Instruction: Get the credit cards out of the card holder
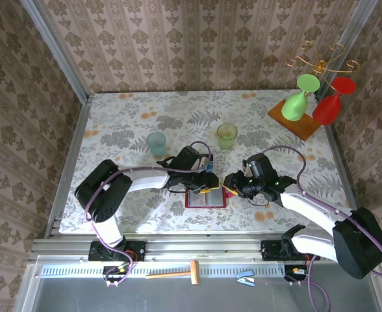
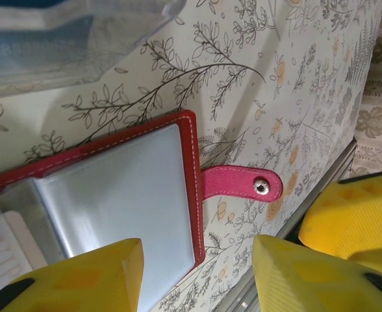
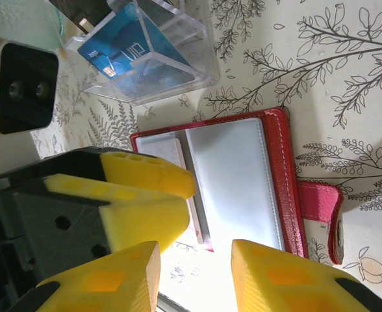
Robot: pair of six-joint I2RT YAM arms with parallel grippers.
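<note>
yellow-fingered left tool (image 2: 197, 260) hangs half open, empty, over the red bifold card holder (image 2: 126, 195) at 6 o'clock on the floral desk (image 1: 126, 123); right tool (image 3: 194, 260), likewise parted and empty, flanks it. white-pink plastic card (image 3: 162, 146) peeks from the pocket nearest the left tool.

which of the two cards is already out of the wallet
the blue card: it sits inside the clear box, apart from the red wallet. the white card is still tucked in the wallet's pocket.
</note>
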